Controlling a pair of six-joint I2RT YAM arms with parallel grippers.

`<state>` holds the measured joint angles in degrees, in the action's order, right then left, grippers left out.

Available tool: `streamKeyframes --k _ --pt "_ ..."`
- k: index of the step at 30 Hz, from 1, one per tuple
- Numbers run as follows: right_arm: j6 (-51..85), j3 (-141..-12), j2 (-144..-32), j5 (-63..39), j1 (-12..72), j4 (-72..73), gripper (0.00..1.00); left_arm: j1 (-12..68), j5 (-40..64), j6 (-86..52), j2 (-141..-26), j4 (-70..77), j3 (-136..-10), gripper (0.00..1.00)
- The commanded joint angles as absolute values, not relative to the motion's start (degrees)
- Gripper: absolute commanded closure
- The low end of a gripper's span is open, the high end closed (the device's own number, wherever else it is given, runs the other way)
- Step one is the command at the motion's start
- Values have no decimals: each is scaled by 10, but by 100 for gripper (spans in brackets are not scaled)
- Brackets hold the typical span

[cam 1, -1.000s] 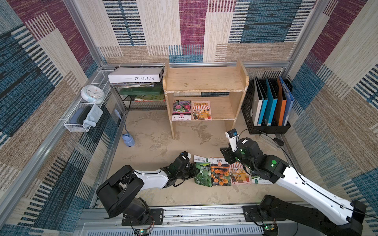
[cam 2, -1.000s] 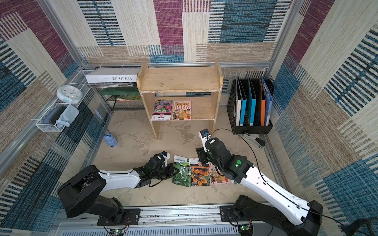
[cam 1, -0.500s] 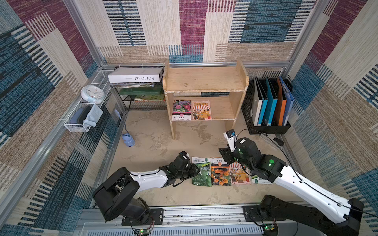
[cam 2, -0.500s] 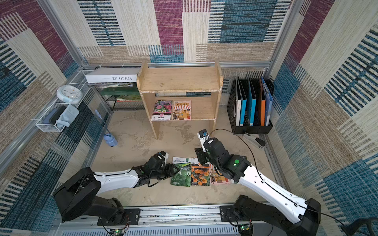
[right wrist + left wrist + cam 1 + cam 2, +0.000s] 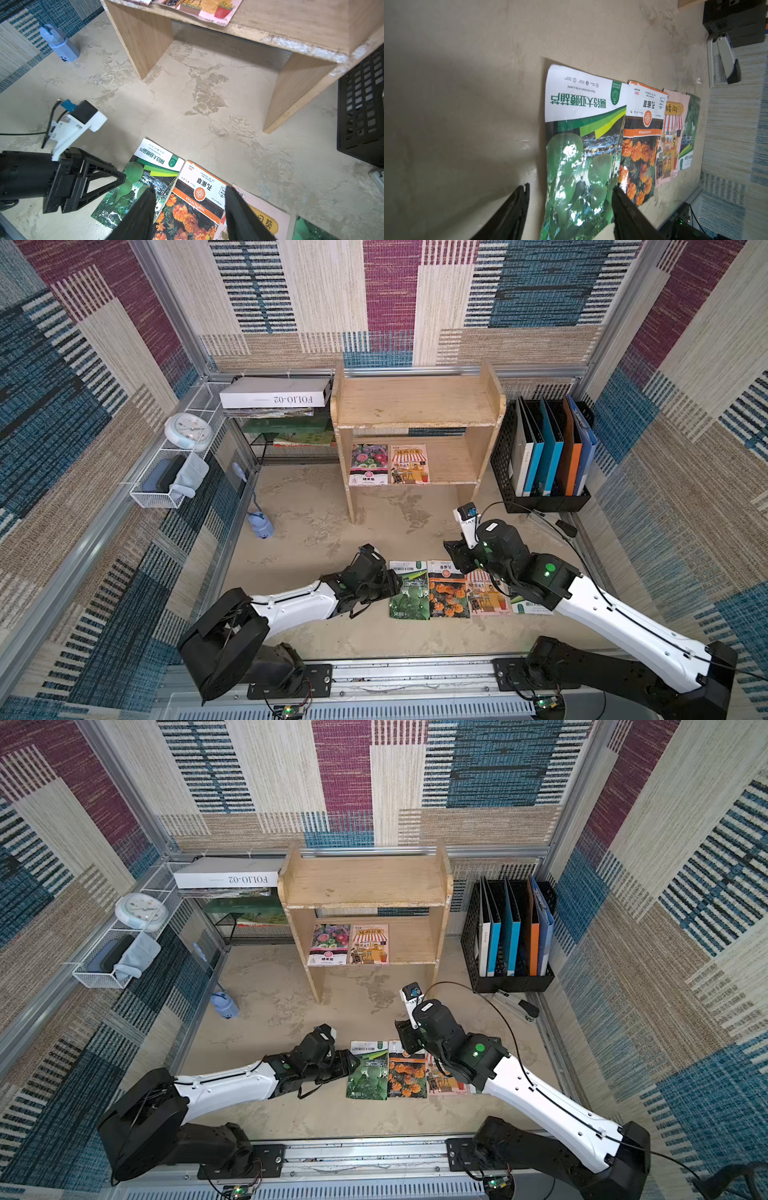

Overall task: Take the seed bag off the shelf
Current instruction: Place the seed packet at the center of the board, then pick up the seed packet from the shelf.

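Top view, shelf (image 5: 415,400) holding seed bags (image 5: 369,463)

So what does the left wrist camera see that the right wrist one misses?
Left wrist only: the whole stapler beside the black file holder. Right wrist only: the lower board of the shelf carrying a pink seed bag, and a small blue object near the wall. Both: the green seed bag and orange marigold bag side by side on the floor, plus the file holder.
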<state>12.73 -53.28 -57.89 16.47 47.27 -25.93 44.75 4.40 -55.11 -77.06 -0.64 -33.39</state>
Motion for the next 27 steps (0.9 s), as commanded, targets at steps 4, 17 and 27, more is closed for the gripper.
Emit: streamKeyframes --k 4,17,27 --pt "-15 -587 -620 175 474 -229 42 447 -43 -476 -674 -134 -365 30" --pt "-412 -680 -755 134 444 -80 46 334 216 -506 -566 23 -323 25" --pt "-434 -812 -899 46 378 -131 48 270 317 -561 -590 96 -326 25"
